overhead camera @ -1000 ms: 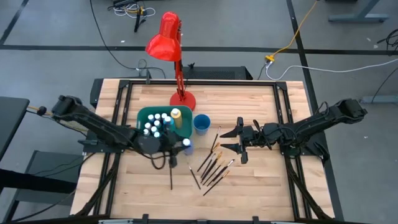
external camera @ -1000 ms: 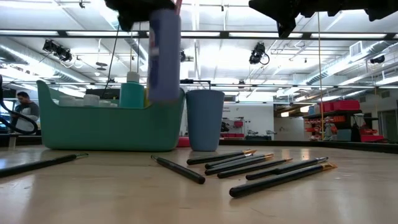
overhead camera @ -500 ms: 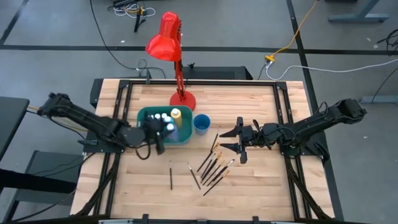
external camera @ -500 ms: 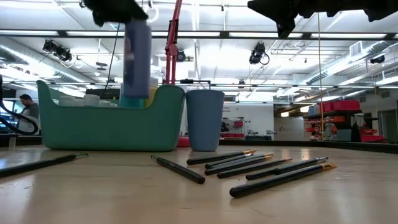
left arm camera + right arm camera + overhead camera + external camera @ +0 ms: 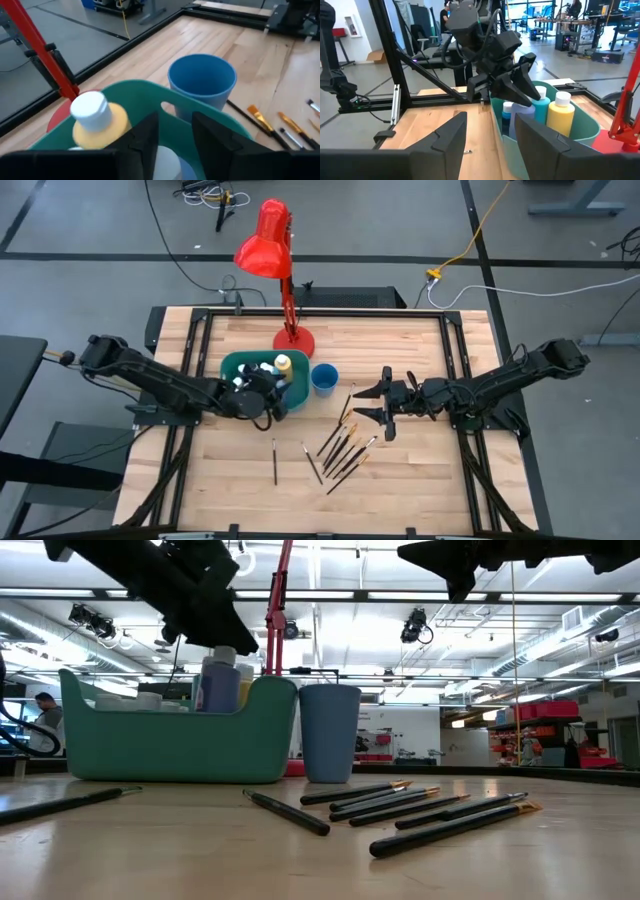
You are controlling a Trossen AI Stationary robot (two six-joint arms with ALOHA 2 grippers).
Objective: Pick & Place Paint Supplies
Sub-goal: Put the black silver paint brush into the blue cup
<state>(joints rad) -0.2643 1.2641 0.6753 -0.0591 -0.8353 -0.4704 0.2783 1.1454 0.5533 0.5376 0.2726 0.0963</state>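
My left gripper (image 5: 268,392) hangs over the right end of the teal bin (image 5: 228,365), shut on a blue white-capped paint bottle (image 5: 220,690) whose lower part is behind the bin wall (image 5: 170,750). Other small bottles and the taller yellow bottle (image 5: 95,120) stand in the bin. Several dark-handled brushes (image 5: 345,445) lie flat on the table right of the bin, and two more (image 5: 274,461) lie nearer the front. My right gripper (image 5: 383,402) hovers open above the brushes' far ends and holds nothing. My left gripper pinches the blue bottle between its two fingers at the white-capped top (image 5: 167,161). The fingers slant down from the table's left. The bottle hangs upright below them, inside the bin. Whether it rests on the bin's floor is hidden by the wall.
A blue cup (image 5: 324,377) stands just right of the bin. A red desk lamp (image 5: 293,340) has its base behind the bin, and its head reaches past the far edge. Bare wood lies along the near edge (image 5: 400,490). A person (image 5: 40,710) is far off in the room.
My left gripper has carried the blue bottle from beside the bin's near right corner toward the far edge, over the bin. It then tipped its fingers downward and sank. The bottle was high above the rim and is now lowered into the bin.
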